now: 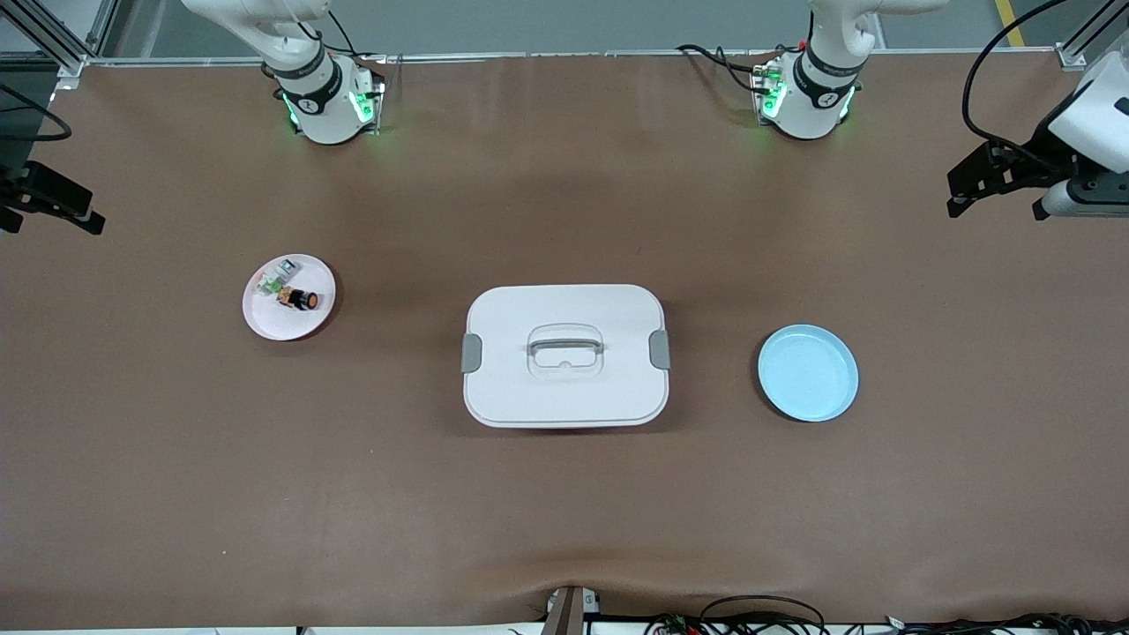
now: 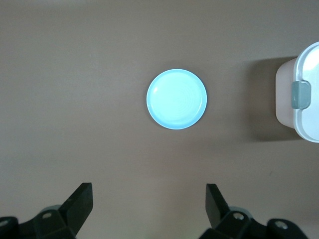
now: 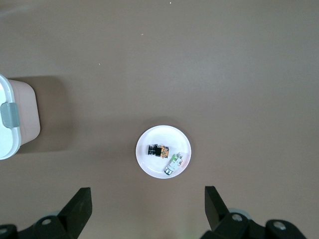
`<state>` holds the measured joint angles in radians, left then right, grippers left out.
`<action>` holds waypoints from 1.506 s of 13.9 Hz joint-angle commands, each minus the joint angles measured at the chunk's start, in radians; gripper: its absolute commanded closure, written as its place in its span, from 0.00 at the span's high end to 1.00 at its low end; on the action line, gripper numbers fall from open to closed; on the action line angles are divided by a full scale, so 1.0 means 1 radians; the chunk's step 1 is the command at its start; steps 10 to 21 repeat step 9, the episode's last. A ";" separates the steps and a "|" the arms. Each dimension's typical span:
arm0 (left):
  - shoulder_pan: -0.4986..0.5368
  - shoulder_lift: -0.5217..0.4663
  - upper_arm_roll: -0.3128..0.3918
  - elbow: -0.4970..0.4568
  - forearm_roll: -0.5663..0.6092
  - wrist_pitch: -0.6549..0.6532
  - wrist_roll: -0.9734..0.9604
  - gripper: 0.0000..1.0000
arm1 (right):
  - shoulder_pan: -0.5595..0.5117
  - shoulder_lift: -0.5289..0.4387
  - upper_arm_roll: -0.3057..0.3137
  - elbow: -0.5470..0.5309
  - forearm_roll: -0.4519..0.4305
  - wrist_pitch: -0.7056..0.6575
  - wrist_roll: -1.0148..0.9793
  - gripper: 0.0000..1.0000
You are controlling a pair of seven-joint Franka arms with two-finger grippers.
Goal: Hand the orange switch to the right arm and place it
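The orange switch (image 1: 305,300) (image 3: 155,150), a tiny black cylinder with an orange end, lies on a small pale pink plate (image 1: 267,324) (image 3: 149,169) toward the right arm's end of the table, beside a clear-and-green part (image 1: 275,280) (image 3: 174,163). My right gripper (image 3: 147,194) hangs high over the table by that plate, open and empty. My left gripper (image 2: 148,191) hangs high by an empty light blue plate (image 1: 808,372) (image 2: 177,99), also open and empty. Both hands show in the front view.
A white lidded box (image 1: 564,354) (image 2: 309,99) (image 3: 10,129) with grey clasps and a handle stands mid-table between the two plates. My black grippers jut in at both ends of the table (image 1: 53,207) (image 1: 1005,176). Brown tabletop surrounds everything.
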<state>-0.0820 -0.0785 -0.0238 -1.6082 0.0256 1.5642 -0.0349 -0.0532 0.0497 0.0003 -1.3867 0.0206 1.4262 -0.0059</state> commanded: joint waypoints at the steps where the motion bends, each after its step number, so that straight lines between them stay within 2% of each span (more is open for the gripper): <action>1: 0.002 -0.006 0.002 0.011 0.008 -0.019 0.018 1.00 | 0.010 0.012 -0.006 0.024 -0.005 -0.007 0.017 1.00; 21: 0.002 -0.007 0.001 0.011 0.007 -0.026 0.020 1.00 | -0.004 0.012 -0.006 0.018 -0.004 -0.009 0.017 1.00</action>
